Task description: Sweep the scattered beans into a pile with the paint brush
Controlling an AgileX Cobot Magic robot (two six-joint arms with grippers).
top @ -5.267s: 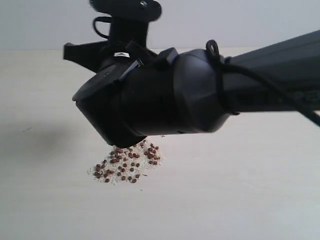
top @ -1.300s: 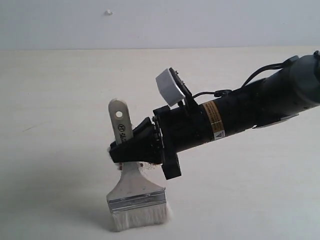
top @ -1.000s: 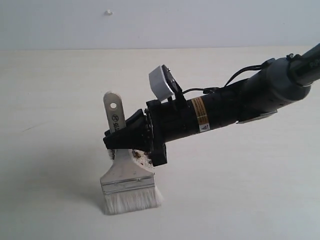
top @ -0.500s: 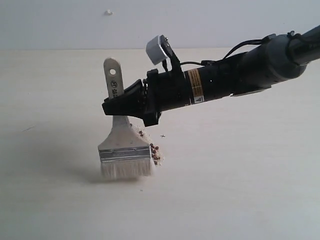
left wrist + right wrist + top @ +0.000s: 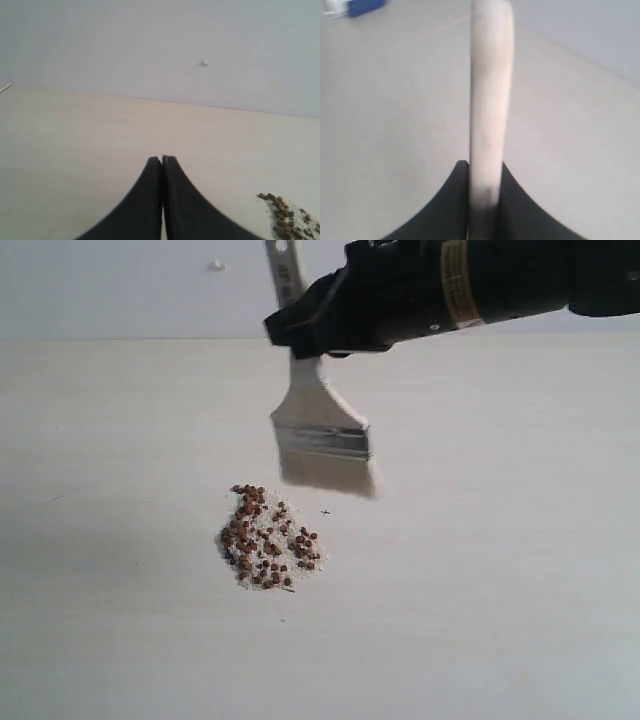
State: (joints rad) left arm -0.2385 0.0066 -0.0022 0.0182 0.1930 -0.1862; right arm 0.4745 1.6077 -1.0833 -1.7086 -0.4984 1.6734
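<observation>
- Pale wood marks the exterior view: my right gripper is clamped on the handle of the paint brush, well above its silver ferrule. The brush hangs bristles downward, slightly tilted.
- Exterior view, beans: the beans lie in one compact reddish-brown pile, mixed with off-white crumbs, on the pale table. The pile sits below the blurred bristles and a little to their left in this view, apart from them. The bristles hang clear of the table.
- Exterior view, writing: a yellow label rings my right arm; its text is too small to read. Any print on the handle is blurred.
- Left wrist view: my left gripper has its jaws pressed together with nothing between them, above bare table. The edge of the beans shows off to one side, well apart from the fingertips. A small pale speck sits on the grey wall.
- Right wrist view: the brush handle runs straight out from between my right gripper's jaws, which are narrowly parted and grip it on both flat sides. A blue object lies far off, blurred.
</observation>
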